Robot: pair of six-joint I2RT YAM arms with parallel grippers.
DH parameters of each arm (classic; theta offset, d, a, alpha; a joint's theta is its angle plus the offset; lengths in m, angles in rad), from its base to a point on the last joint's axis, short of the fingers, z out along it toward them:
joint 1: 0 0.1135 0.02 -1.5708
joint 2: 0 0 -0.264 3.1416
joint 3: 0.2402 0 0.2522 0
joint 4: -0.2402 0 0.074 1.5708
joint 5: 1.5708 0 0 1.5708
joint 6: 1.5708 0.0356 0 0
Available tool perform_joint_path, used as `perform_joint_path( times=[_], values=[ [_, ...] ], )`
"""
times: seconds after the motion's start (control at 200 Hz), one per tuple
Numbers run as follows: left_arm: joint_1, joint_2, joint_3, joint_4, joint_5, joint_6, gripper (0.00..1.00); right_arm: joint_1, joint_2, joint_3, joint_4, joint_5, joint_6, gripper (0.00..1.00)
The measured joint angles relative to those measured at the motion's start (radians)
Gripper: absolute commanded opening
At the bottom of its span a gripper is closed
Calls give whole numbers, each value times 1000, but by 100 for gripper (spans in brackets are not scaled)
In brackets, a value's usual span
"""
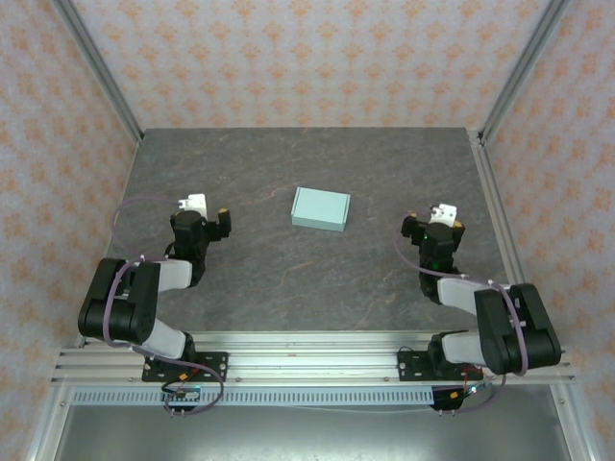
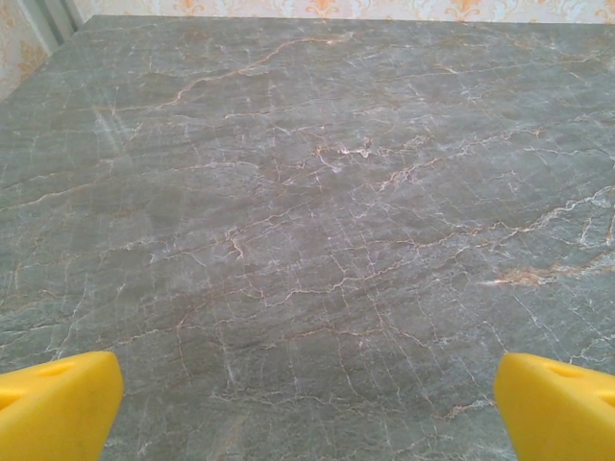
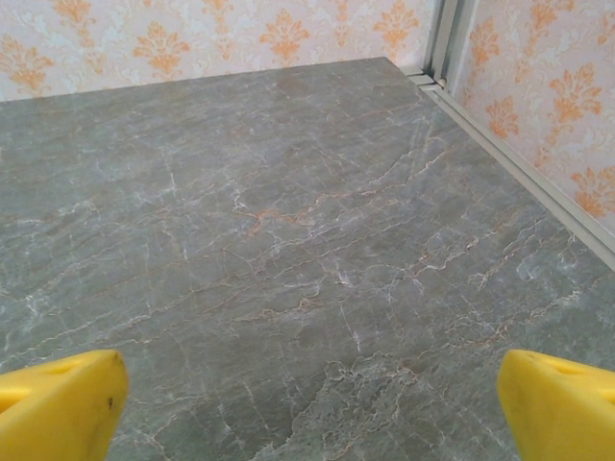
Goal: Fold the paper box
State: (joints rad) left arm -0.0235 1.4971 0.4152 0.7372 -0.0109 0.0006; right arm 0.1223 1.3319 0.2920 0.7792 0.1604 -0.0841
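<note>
Left claw [image 1: 203,210] and right claw [image 1: 436,220] both gape empty, well apart from the paper box [image 1: 321,208] between them; any careless reach could skid or dent its thin card.

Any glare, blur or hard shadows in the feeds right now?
Top external: even, soft light, paper box crisp, no glare. Left wrist: table sharp, faint sheen at upper left, yellow fingertips soft-edged. Right wrist: table veins sharp, fingertips slightly blurred too.
</note>
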Motion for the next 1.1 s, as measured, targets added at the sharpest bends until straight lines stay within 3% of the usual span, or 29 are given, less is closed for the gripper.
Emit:
perform_joint_path(
  times=[0.29, 0.495, 1.101],
  values=[
    [0, 0, 0, 0, 0, 0, 100, -45, 192, 37, 67, -81, -6, 99],
    [0, 0, 0, 0, 0, 1, 100, -104, 198, 106, 44, -102, 24, 99],
    [0, 0, 0, 0, 0, 1, 100, -103, 198, 106, 37, -109, 39, 99]
  ],
)
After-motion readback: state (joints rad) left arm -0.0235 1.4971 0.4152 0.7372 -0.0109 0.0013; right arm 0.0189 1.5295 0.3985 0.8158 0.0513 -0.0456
